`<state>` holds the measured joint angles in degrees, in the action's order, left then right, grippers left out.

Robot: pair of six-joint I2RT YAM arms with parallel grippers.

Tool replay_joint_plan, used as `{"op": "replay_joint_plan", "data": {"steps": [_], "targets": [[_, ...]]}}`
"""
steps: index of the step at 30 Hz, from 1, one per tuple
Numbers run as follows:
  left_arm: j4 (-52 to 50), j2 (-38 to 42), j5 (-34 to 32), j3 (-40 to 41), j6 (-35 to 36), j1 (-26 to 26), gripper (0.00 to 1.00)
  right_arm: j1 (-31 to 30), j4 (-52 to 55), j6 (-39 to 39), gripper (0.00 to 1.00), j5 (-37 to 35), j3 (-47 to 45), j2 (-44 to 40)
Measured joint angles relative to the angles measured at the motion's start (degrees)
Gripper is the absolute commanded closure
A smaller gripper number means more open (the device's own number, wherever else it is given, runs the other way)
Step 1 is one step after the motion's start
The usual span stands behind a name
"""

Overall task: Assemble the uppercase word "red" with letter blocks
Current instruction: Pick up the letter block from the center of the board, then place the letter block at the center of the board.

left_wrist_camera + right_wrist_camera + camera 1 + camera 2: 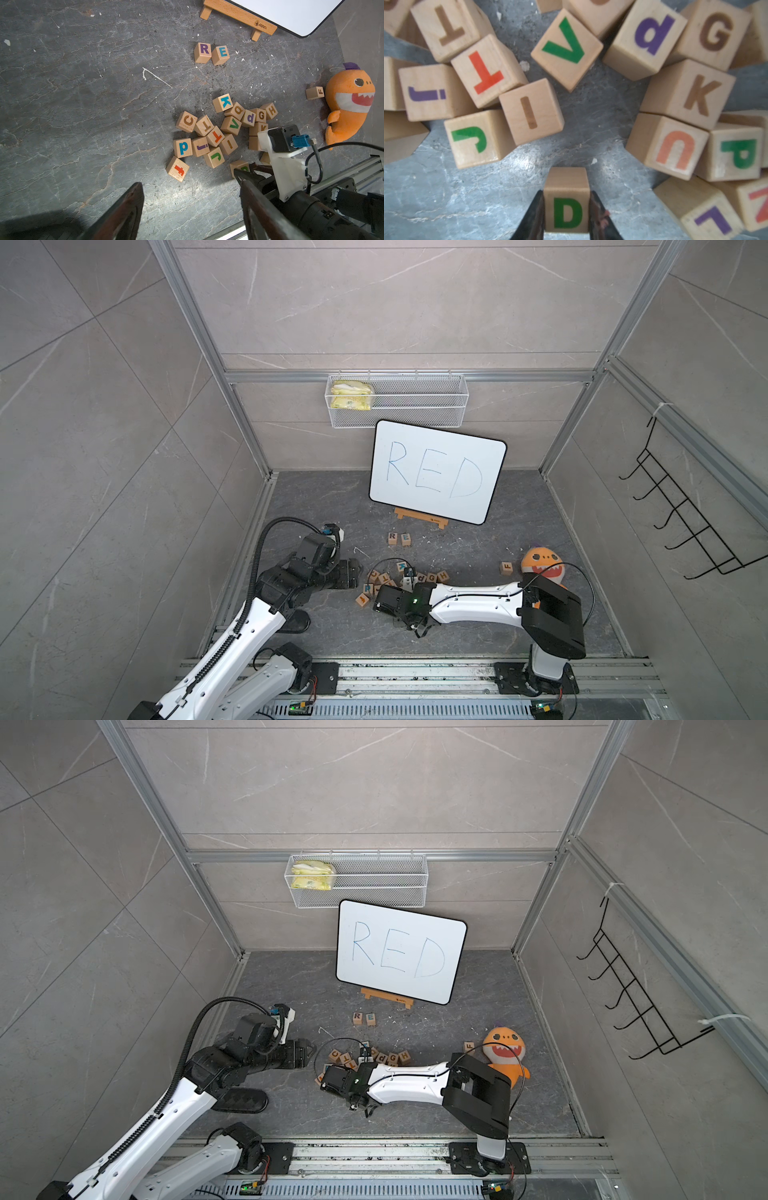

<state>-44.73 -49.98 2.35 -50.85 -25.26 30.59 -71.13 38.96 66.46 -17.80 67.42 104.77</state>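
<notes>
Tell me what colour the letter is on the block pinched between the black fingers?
Green: the D block shows it best in the right wrist view.

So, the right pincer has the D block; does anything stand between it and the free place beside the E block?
Yes, at floor level. The right pincer grips the D block, and loose blocks such as the V block and teal K block lie toward the E block. The floor beside it looks bare.

- Left wrist cam rides behind the left tool [188, 180], mid-range, block pile [216, 137] ahead.
- Right wrist cam hugs the right tool [566, 193], super close: D block [566, 214], same pile beyond.
- Both top views look down from high above both tools, sharing the whole bench [316, 506].
</notes>
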Motion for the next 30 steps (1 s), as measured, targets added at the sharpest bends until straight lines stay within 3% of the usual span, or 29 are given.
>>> {"op": "replay_joint_plan", "data": {"steps": [8,15,22,30], "targets": [[0.2,0.0,1.2,0.0,0.0,0.0,0.23,1.3,4.5,-1.9,0.76,-5.7,0.0,-7.0],[0.5,-0.6,3.0,0.0,0.0,0.0,0.23,12.1,3.9,-10.2,0.75,-8.8,1.5,-14.0],[1.3,-2.2,5.3,0.0,0.1,0.0,0.22,22.3,-2.7,-18.6,0.74,-5.6,4.8,-8.1],[1.5,-2.6,5.8,0.0,0.2,0.0,0.22,29.4,-9.4,-29.6,0.74,0.2,8.9,2.6]]}}
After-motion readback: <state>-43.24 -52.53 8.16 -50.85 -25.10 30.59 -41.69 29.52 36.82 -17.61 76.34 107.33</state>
